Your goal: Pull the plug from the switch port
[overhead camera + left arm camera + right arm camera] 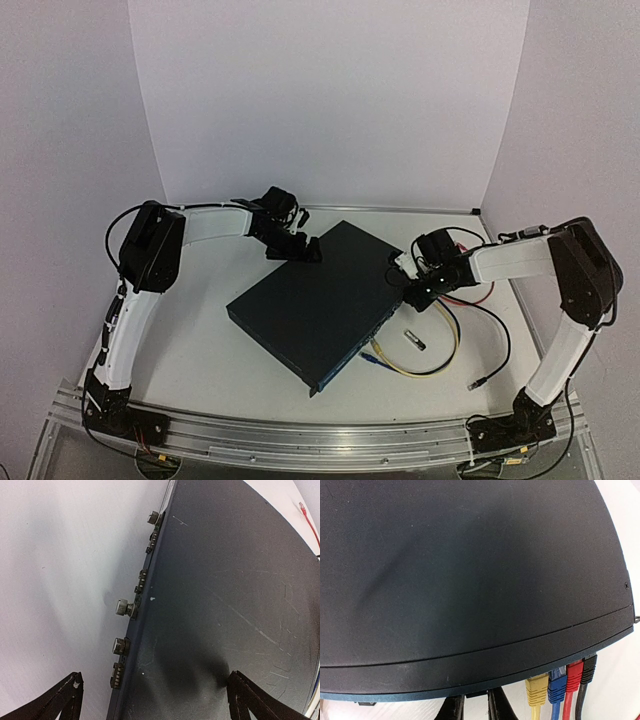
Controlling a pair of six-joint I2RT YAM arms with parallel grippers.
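**Switch mid-bench, an arm at each end**

Top external: The switch (318, 300) lies flat in the middle of the bench (200, 345), turned diagonally. The left jaws sit at its far-left edge. The right jaws sit at its right face, where the cables leave. A yellow cable (447, 355) curves over the bench right of the switch, with a red cable (482, 297) and a black cable (503, 345) close by. A small silver object (414, 340) lies within the yellow curve, apart from the switch.

Left wrist: The fingers (67, 697) stand far apart, so the left jaws are wide open and hold nothing. One finger is over bare bench, the other over the switch's top. Knurled knobs (121, 608) and small connectors line the narrow face.

Right wrist: The switch's top fills the view. Four plugs sit side by side in the port face: yellow plug (536, 691), blue plug (556, 687), red plug (574, 674), black plug (589, 667). Two fingers (451, 710) stand close together near the yellow plug, with a narrow gap between them. I cannot tell whether the right jaws grip anything.
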